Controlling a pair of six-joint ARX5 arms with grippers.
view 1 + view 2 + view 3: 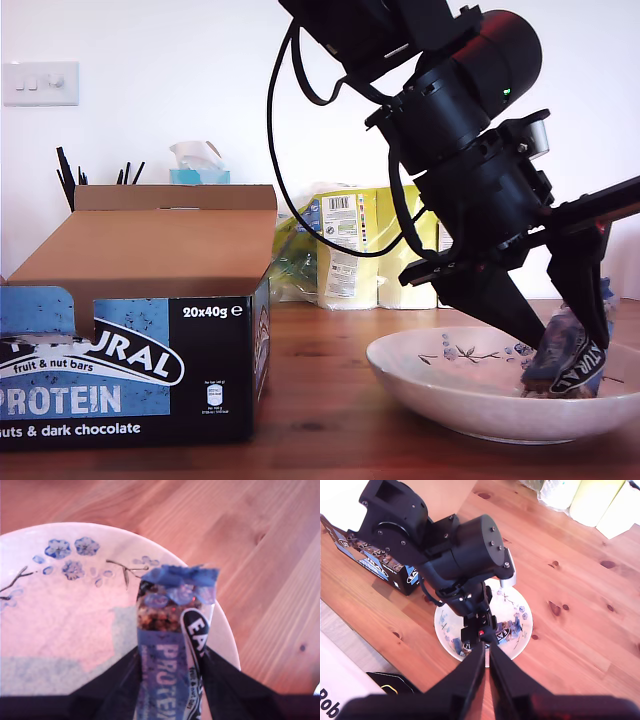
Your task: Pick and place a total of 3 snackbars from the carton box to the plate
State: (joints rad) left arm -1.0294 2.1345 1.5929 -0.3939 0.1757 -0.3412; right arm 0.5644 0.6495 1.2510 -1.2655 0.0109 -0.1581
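My first gripper (572, 345) (170, 652) hangs tilted over the plate's side at the exterior view's right, shut on a snackbar (566, 358) (162, 665). The bar stands on end, its lower end in the dish. Its wrapper has a dark part with a white logo (194, 627). The cream plate (450, 400) (75, 620) (445, 630) has blue flowers. The carton box (130, 340) (375, 565) stands open at the exterior view's left. My second gripper (487, 652) hovers high above the plate, shut and empty.
A yellow pack of paper rolls (360, 250) stands at the back of the wooden table (320, 360). Behind the box are a blue tissue box (200, 170) and dark pens (70, 180). A black item (395, 682) lies beside the table.
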